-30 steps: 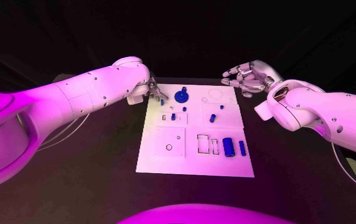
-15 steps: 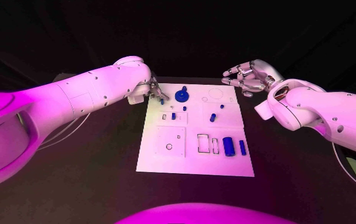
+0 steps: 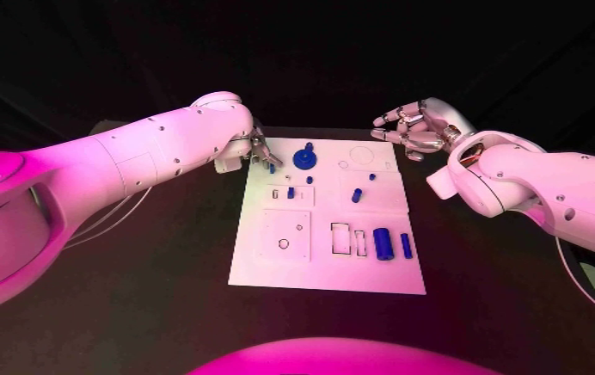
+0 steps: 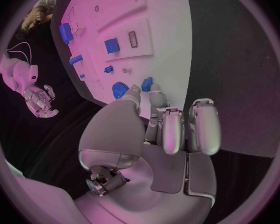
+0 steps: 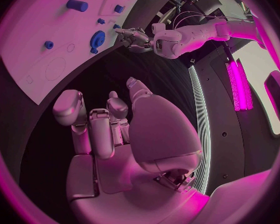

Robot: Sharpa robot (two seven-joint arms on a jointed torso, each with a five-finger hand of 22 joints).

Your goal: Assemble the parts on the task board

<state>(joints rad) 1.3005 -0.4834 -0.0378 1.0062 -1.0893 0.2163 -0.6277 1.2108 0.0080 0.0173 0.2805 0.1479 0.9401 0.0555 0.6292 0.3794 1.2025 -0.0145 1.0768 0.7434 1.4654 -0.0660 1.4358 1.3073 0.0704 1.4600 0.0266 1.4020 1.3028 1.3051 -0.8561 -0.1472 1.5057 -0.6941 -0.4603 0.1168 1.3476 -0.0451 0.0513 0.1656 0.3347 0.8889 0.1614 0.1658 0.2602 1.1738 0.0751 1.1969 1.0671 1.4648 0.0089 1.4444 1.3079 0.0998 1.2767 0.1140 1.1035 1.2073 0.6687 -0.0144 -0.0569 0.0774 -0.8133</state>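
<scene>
Two hands: left hand [image 4: 154,115] reaching for a small blue part [image 4: 147,83] at the task board [image 3: 325,272], right hand [image 3: 413,131] empty, fingers apart.

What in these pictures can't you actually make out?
- Left hand: in the head view the arm covers most of it; whether its fingers grip the small blue part is unclear in the left wrist view.
- Task board: cut off by the right wrist view's rim.
- Blue gear: teeth too small.

— From the head we look steeply down; the task board [image 3: 328,212] sits centre, arms entering at nine and three o'clock.
— Each wrist camera sits close behind its hand; both share the board's far end.
</scene>
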